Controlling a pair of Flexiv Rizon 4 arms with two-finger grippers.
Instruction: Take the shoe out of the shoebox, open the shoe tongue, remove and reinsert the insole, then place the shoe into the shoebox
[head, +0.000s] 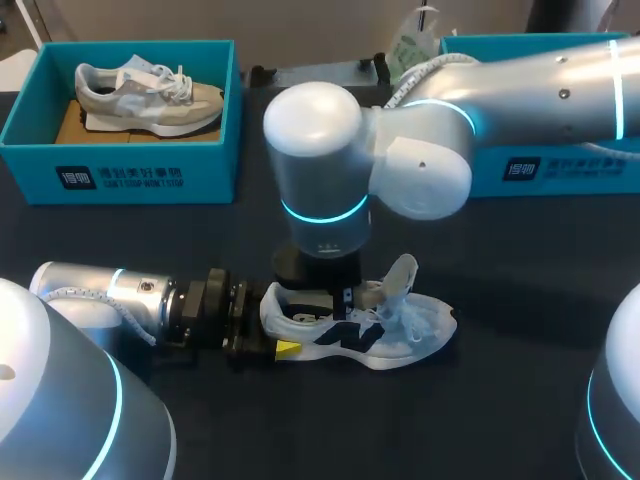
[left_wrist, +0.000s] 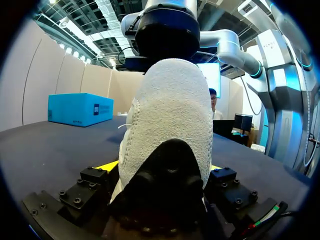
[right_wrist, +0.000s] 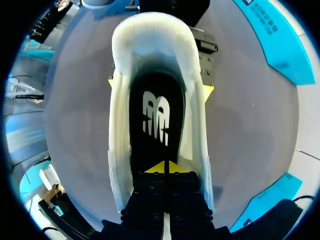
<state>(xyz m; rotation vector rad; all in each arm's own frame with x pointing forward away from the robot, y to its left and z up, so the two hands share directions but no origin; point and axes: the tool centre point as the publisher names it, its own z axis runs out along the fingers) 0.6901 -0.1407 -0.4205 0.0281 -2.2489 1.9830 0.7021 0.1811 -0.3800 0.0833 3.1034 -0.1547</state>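
Note:
A white shoe (head: 400, 335) with dark side markings lies on the dark table, toe to the right, its tongue (head: 402, 276) raised. My left gripper (head: 283, 347) comes in from the left, and its yellow fingertips (right_wrist: 206, 90) press on both sides of the heel (left_wrist: 170, 115). My right arm hangs over the shoe's opening. Its gripper (right_wrist: 164, 169) points down into the shoe, shut, with the yellow tips together just over the black insole (right_wrist: 155, 117). The insole lies flat inside; I cannot tell whether the tips pinch it.
A teal shoebox (head: 120, 172) at the back left holds a grey shoe (head: 150, 95). A second teal box (head: 560, 172) stands at the back right, mostly hidden by my right arm. Dark bare tabletop lies in front of the shoe.

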